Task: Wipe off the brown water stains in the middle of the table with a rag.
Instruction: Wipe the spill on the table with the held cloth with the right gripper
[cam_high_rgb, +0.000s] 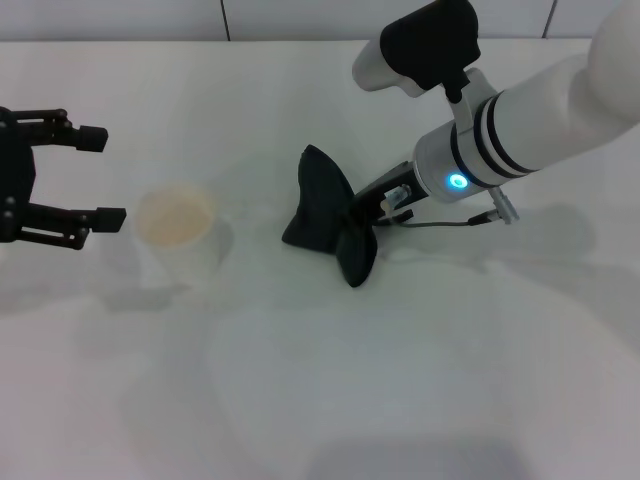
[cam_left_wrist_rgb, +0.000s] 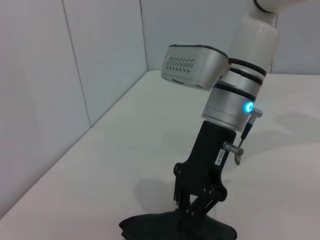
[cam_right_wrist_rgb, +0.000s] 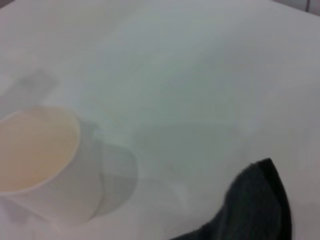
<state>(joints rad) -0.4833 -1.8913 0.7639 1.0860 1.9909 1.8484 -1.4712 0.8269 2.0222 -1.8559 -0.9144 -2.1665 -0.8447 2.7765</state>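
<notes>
**Rag pressed to the table, no stain left to see**

Nearest the head camera lies only bare white smooth tabletop (cam_high_rgb: 330, 400), marked by faint grey shadows. Farther in, at the middle, the black matte soft cloth with pointed folds (cam_high_rgb: 325, 215) sits bunched on the surface; the right gripper (cam_high_rgb: 368, 216) bears down on the side of it toward the robot's right, fingers pressed together on the fabric. From the left wrist view the same gripper (cam_left_wrist_rgb: 192, 210) leans at a slant over the cloth (cam_left_wrist_rgb: 175, 229), pinching it in a bunch.

To the robot's left of the rag stands a white cup with a tan inside (cam_high_rgb: 178, 232), upright and apart from the cloth. Farther left, the left gripper (cam_high_rgb: 100, 175) hangs above the table with its fingers spread wide, holding nothing, idle.

No orange-brown blotch shows anywhere on the table. It may lie under the rag, or it may be wiped away; the pictures cannot settle which. My judgement is that the wiping step is in hand, possibly near its end. The next move calls for keeping downward pressure while sweeping the cloth across the middle, steering clear of the cup.

The right wrist view shows only a blurred cup (cam_right_wrist_rgb: 37, 165) and one corner of the cloth (cam_right_wrist_rgb: 255, 205), none of its own fingers.
</notes>
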